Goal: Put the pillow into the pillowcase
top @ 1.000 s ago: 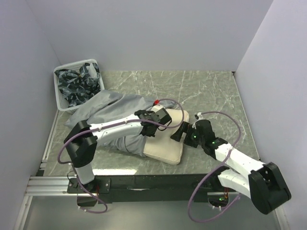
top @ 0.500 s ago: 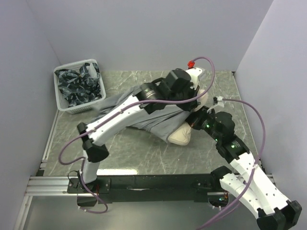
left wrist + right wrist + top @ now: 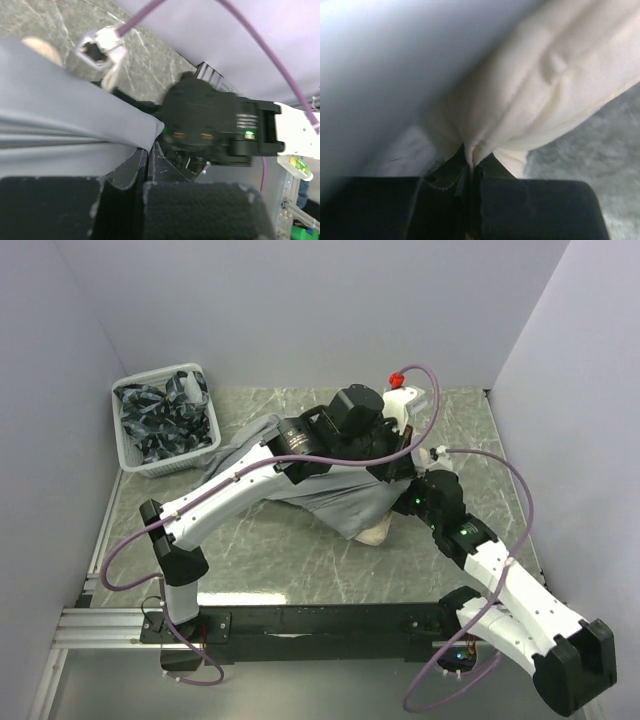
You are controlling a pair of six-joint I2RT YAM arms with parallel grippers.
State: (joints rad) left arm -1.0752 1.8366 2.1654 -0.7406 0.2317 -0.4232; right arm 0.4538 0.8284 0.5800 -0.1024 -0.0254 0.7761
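Observation:
The grey pillowcase (image 3: 320,490) lies stretched across the middle of the table, drawn over most of the cream pillow (image 3: 378,533). Only a corner of the pillow shows below the cloth's edge. My left gripper (image 3: 397,458) reaches across to the right and is shut on a fold of the pillowcase (image 3: 60,115), pinched at the left gripper (image 3: 146,160). My right gripper (image 3: 405,503) sits just below it. In the right wrist view, the right gripper (image 3: 472,165) is shut on a pinch of the pillow (image 3: 545,85), with the pillowcase (image 3: 395,60) over it at upper left.
A white basket (image 3: 160,373) holding dark blue-and-white cloths stands at the back left corner. Walls close the table at the back and both sides. Purple cables (image 3: 425,375) loop above both wrists. The right arm's black wrist (image 3: 210,125) sits close to my left fingers.
My left arm swung up and to the right, dragging the pillowcase over the pillow. My right gripper shut on the pillow's edge. Far less of the pillow shows now.

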